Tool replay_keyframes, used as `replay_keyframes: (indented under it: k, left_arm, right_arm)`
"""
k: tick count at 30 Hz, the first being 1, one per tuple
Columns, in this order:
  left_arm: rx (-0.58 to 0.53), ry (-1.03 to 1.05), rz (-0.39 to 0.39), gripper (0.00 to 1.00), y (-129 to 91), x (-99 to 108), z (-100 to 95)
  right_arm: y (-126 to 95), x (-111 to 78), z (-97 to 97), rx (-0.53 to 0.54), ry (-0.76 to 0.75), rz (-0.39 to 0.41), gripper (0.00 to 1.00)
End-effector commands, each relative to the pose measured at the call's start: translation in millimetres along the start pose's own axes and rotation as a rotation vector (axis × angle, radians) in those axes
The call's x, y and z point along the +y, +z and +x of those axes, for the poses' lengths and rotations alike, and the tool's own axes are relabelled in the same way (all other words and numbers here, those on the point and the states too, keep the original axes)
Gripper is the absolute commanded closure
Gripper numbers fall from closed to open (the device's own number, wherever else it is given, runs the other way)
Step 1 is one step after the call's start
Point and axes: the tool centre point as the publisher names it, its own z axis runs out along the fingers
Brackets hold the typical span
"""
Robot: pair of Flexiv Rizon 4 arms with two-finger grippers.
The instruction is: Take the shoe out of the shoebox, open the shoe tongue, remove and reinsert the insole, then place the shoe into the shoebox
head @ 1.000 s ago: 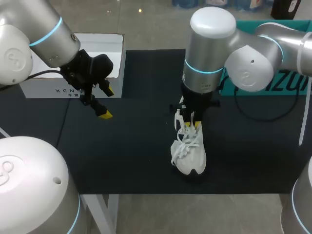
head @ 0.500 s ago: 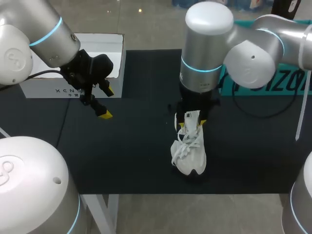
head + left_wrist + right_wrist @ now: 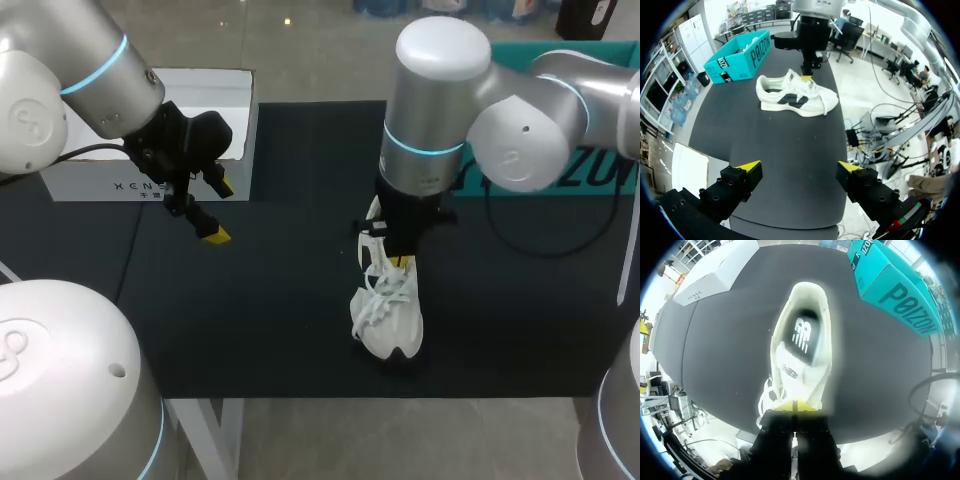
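Right gripper [image 3: 796, 407] is clenched, tips together, apparently pinching the tongue [image 3: 790, 369]. Under it the black table [image 3: 280, 300] carries the white sneaker [image 3: 390, 315], already out of its box. Tongue-opening looks under way; the insole [image 3: 802, 335], seated ahead of the gripper, and reboxing remain. A teal box [image 3: 895, 295] sits beside, the white shoebox [image 3: 715, 275] well apart by the released left gripper [image 3: 220, 211]; nothing obstructs.

The right arm [image 3: 445, 100] has swung back toward its own side after leaning the other way half a second ago. Back then its pincer [image 3: 795, 406] had the shoe tongue [image 3: 791, 367] standing up between the spread yellow tips. Now the tongue lies lower, ahead of the pincer, and the tips sit drawn together.
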Motion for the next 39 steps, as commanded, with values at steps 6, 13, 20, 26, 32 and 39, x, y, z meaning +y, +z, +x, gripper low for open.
replay_keyframes:
  k: [6, 13, 20, 26, 32, 39]
  left_arm:
    - [0.0, 0.0, -0.004, 0.0, 0.3, -0.4, -0.4]
    - [0.0, 0.0, -0.004, 0.0, 0.3, -0.4, -0.4]
    - [0.0, 0.0, -0.004, 0.0, 0.3, -0.4, -0.4]
    - [0.0, 0.0, -0.004, 0.0, 0.3, -0.4, -0.4]
    - [0.0, 0.0, -0.004, 0.0, 0.3, -0.4, -0.4]
    - [0.0, 0.0, -0.004, 0.0, 0.3, -0.4, -0.4]
  right_arm:
    - [7.3, 20.0, 4.9, 0.018, -0.01, -0.005, 1.0]
    - [-33.1, 20.6, 11.9, 0.066, -0.172, -0.096, 1.0]
    - [-47.6, 53.7, 21.6, 0.107, -0.777, 0.021, 1.0]
    - [-49.6, 87.2, 13.6, 0.191, -0.99, 0.297, 0.0]
    - [-49.6, 87.2, 13.6, 0.191, -0.99, 0.297, 0.0]
    - [-49.6, 87.2, 13.6, 0.191, -0.99, 0.297, 0.0]
